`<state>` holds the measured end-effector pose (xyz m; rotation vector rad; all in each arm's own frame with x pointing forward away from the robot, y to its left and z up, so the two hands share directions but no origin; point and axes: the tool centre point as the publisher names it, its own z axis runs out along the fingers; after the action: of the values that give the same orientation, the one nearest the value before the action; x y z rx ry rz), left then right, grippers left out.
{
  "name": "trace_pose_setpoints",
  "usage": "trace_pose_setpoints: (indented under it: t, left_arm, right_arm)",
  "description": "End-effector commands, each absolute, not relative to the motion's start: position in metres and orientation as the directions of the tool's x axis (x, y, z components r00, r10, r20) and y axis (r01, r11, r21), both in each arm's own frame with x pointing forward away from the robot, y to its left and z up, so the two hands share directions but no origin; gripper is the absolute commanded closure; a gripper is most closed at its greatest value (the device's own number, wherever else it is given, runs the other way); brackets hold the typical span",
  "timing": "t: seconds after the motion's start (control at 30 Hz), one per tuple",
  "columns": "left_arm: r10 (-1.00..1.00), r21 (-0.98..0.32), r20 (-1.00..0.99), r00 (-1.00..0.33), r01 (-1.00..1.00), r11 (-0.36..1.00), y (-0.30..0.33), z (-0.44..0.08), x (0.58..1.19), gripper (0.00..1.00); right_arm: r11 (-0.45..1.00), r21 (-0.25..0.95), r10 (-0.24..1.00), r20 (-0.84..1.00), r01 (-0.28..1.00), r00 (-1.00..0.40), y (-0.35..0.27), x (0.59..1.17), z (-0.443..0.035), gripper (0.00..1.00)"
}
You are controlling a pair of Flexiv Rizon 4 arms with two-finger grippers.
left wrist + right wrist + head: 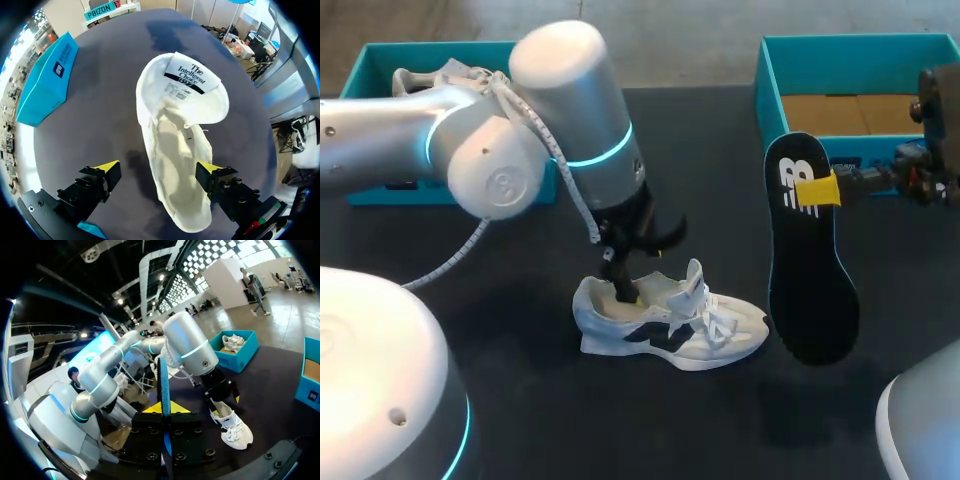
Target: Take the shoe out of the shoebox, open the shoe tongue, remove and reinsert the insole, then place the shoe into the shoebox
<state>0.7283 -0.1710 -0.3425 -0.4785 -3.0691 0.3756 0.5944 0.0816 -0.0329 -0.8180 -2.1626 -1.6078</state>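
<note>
A white shoe (pixel 670 325) with a dark side mark lies on the black table, its tongue (pixel 192 77) folded back and its inside bare. My left gripper (pixel 625 290) hangs open over the heel opening; in the left wrist view (pixel 159 169) one yellow fingertip (pixel 210 170) is at the shoe's side and the other stands apart over the table. My right gripper (pixel 817 190) is shut on the black insole (pixel 808 260), which hangs heel-up to the right of the shoe. In the right wrist view the insole (pixel 163 385) stands edge-on between the fingers, with the shoe (pixel 230 422) beyond.
An open teal shoebox (pixel 860 70) with a cardboard floor stands at the back right, just behind the insole. A second teal box (pixel 380 60) at the back left holds another white shoe (pixel 430 78). My left arm (pixel 560 120) spans the table's left half.
</note>
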Motion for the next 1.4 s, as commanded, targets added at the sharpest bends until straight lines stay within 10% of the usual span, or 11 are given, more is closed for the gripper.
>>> trace_pose_setpoints:
  t: [0.03, 0.73, 0.8, 0.93, 1.0, 1.03, 1.4]
  left_arm:
    - [0.306, -0.228, -0.021, -0.952, 0.302, 0.925, -0.184, -0.356, 0.731, 0.00]
    - [0.321, -0.195, -0.019, -0.947, 0.318, 0.928, -0.200, -0.384, 0.733, 0.27]
    - [0.319, -0.191, -0.020, -0.948, 0.317, 0.929, -0.200, -0.386, 0.735, 0.47]
    - [0.313, -0.181, -0.026, -0.949, 0.312, 0.932, -0.198, -0.390, 0.738, 0.59]
    - [0.315, -0.178, -0.028, -0.949, 0.314, 0.932, -0.197, -0.391, 0.738, 0.97]
    - [0.318, -0.177, -0.028, -0.948, 0.318, 0.931, -0.196, -0.391, 0.738, 1.00]
    - [0.352, -0.200, -0.024, -0.936, 0.349, 0.915, -0.188, -0.385, 0.737, 1.00]
  right_arm:
    - [-0.094, 0.820, 0.264, 0.567, 0.565, -0.780, 0.079, 0.583, -0.037, 1.00]
    - [-0.094, 0.820, 0.264, 0.567, 0.565, -0.780, 0.079, 0.583, -0.037, 1.00]
    - [-0.094, 0.820, 0.264, 0.567, 0.565, -0.780, 0.079, 0.583, -0.037, 1.00]
    - [-0.094, 0.820, 0.264, 0.567, 0.565, -0.780, 0.079, 0.583, -0.037, 1.00]
    - [-0.094, 0.820, 0.264, 0.567, 0.565, -0.780, 0.079, 0.583, -0.037, 1.00]
    - [-0.094, 0.820, 0.264, 0.567, 0.565, -0.780, 0.079, 0.583, -0.037, 1.00]
    - [-0.094, 0.820, 0.264, 0.567, 0.565, -0.780, 0.079, 0.583, -0.037, 1.00]
